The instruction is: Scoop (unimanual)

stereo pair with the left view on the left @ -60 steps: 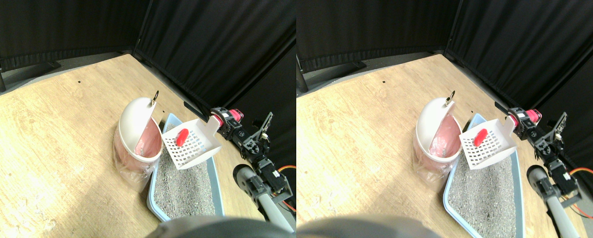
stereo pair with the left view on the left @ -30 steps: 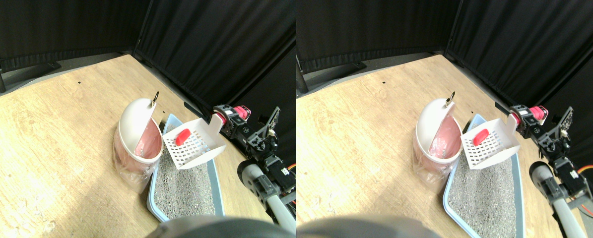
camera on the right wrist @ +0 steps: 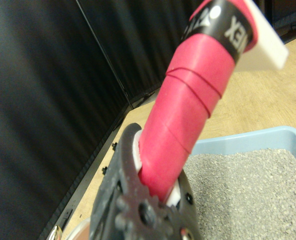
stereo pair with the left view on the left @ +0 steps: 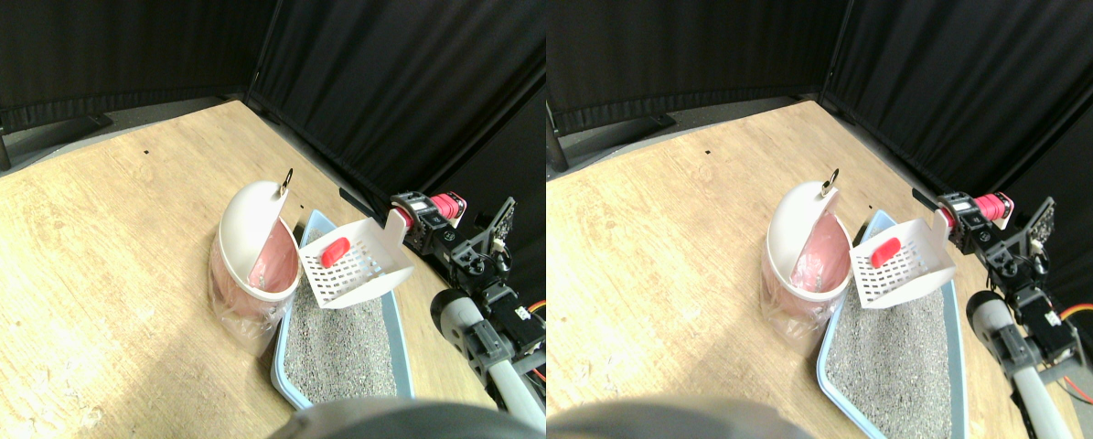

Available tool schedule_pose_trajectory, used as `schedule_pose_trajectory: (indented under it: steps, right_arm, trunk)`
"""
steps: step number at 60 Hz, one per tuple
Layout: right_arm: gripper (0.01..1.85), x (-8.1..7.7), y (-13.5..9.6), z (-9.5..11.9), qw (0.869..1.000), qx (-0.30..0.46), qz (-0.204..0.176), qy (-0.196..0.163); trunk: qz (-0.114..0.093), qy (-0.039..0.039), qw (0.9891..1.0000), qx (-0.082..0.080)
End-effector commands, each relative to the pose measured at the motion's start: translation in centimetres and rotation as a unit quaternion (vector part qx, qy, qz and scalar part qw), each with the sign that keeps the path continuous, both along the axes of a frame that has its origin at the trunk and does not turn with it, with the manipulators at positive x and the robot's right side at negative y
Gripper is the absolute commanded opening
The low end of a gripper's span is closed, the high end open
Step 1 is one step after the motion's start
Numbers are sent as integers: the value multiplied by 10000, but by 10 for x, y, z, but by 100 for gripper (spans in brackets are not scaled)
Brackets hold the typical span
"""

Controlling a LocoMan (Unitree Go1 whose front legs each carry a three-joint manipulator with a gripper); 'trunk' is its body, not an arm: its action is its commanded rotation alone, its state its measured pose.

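A white slotted scoop (stereo pair with the left view on the left: 361,267) hangs in the air above the far end of the blue litter tray (stereo pair with the left view on the left: 280,364), right beside the open mouth of the white bin (stereo pair with the left view on the left: 246,229) lined with a pink bag (stereo pair with the left view on the left: 275,259). A small red piece (stereo pair with the left view on the left: 336,251) lies in the scoop near its bin-side edge. My right gripper (stereo pair with the left view on the left: 415,213) is shut on the scoop's red-wrapped handle (camera on the right wrist: 188,110), which in the wrist view runs out of the dark jaw frame (camera on the right wrist: 155,202). The scoop is tilted down towards the bin.
Grey litter (camera on the right wrist: 248,190) fills the tray inside its blue rim (camera on the right wrist: 248,141). Black curtains (stereo pair with the left view on the left: 381,82) close off the back and the right side, close behind my arm. The wooden tabletop (stereo pair with the left view on the left: 98,238) spreads out left of the bin.
The scoop has tipped a little more towards the bin, its handle side rising. The arm's links have shifted slightly. The red piece still lies in the scoop.
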State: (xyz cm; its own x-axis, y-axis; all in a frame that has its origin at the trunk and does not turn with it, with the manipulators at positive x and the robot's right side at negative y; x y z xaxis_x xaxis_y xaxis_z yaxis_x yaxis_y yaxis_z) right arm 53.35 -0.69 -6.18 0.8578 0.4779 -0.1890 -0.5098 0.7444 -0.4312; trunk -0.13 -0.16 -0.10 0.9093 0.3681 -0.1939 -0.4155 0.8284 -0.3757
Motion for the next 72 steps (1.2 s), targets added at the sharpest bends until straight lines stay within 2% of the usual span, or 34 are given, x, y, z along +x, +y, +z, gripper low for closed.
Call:
schedule_pose_trajectory:
  steps: [1,11,23,40,51,61,72]
  right_arm:
    - [6,2,7,7,9996,178,27,-208]
    - [6,8,13,7,9990,-44,48,-446]
    - [6,15,16,6,9993,19,-79,-352]
    - [6,24,17,3,9990,-44,43,-443]
    - [6,26,19,2,9985,-142,180,-502]
    - [6,28,22,1,9986,-209,132,-469]
    - [6,32,23,0,9981,-185,310,-505]
  trunk:
    - [711,-171,9968,-327]
    - [726,-174,9966,-339]
    - [718,-150,9967,-350]
    - [666,-77,9972,-339]
    - [654,-67,9973,-335]
    - [652,-49,9973,-343]
    - [652,-41,9972,-352]
